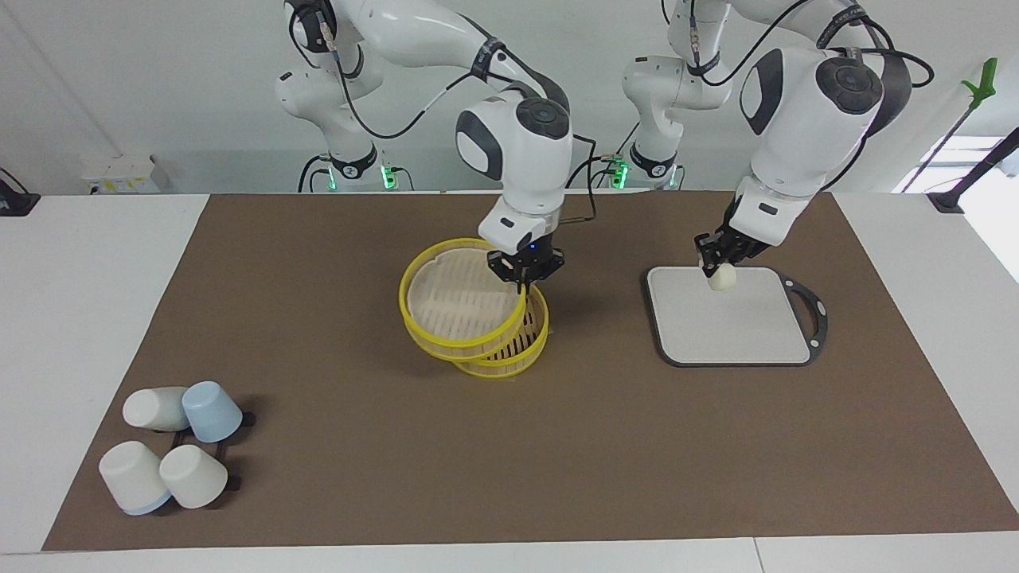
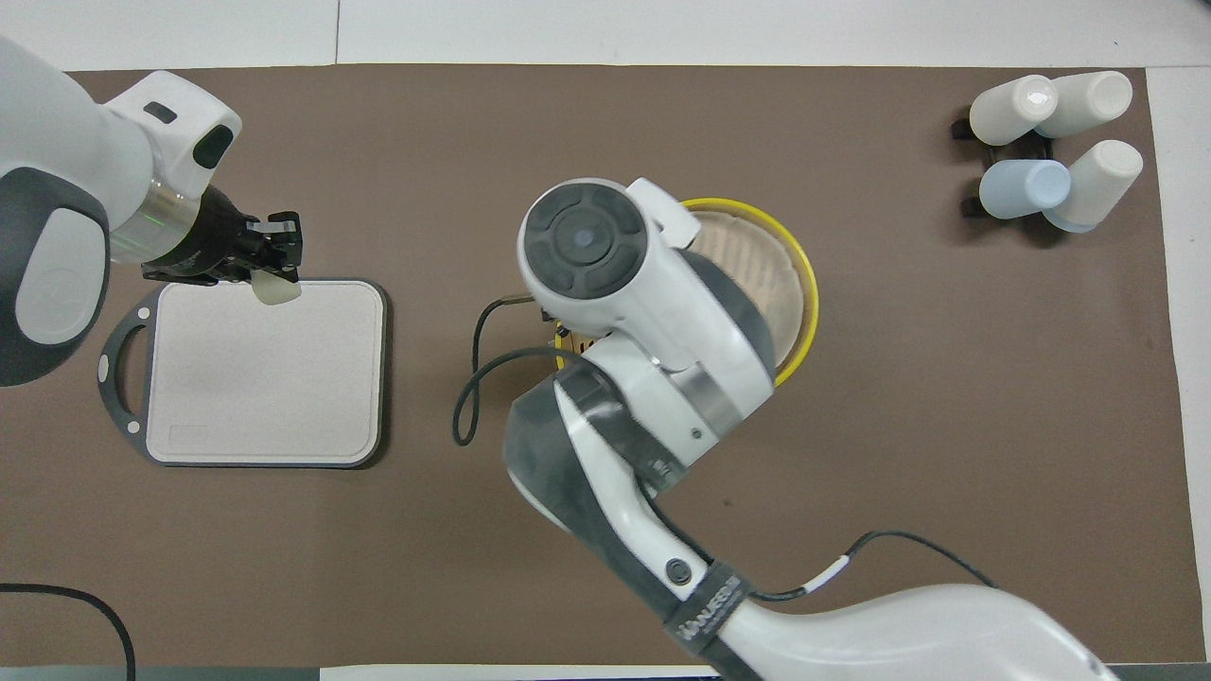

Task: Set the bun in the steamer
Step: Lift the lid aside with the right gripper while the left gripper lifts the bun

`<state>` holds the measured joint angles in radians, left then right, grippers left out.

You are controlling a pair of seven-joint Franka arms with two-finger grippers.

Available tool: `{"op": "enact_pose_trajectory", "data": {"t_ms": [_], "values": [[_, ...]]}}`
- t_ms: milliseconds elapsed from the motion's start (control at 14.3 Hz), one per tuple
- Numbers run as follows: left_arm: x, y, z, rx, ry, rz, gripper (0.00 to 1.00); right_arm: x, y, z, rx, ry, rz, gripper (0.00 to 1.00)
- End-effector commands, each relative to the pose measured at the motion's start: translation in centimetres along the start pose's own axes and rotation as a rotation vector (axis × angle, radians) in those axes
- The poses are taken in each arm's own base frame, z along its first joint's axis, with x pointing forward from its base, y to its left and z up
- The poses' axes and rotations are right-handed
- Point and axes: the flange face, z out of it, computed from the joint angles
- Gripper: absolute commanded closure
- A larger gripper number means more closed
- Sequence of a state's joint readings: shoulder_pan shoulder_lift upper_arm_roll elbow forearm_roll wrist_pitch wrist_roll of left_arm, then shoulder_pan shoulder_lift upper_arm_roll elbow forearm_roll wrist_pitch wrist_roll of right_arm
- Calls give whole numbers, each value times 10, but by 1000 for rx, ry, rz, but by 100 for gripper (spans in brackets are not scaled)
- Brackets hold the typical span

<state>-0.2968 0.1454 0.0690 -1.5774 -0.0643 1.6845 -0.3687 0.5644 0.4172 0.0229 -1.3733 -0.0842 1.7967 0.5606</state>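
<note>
Two grippers engaged: right gripper (image 1: 523, 280) clamped the tilted lid (image 1: 462, 298); left gripper (image 1: 716, 267) pinched the bun (image 1: 722, 277). Advised: lift lid clear of steamer (image 1: 525, 350) first.

steamer (image 1: 509, 350) mouth: half-covered by tilted lid (image 1: 458, 298) | mat (image 1: 637, 446) between steamer and board (image 1: 732, 334): bare
</note>
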Motion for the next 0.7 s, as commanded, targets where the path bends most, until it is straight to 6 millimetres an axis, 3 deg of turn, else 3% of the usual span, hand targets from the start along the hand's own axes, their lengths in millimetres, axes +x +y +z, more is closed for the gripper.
{"op": "enact_pose_trajectory", "data": {"t_ms": [0,140,280,490,559,629], "values": [[-11,61,5,-46,36,-93,74,13,89,-38,-8,-79,-46,100],[-42,134,32,-96,91,-162,74,22,153,-41,-23,-144,-60,100],[-78,220,96,-112,108,-162,74,32,217,-44,-17,-173,-81,100],[-110,280,181,-125,119,-136,74,38,299,-28,1,-219,-108,100],[-114,289,199,-129,130,-121,74,37,313,-26,3,-226,-112,100],[-116,288,205,-117,137,-109,73,36,321,-27,1,-222,-98,100]]}}
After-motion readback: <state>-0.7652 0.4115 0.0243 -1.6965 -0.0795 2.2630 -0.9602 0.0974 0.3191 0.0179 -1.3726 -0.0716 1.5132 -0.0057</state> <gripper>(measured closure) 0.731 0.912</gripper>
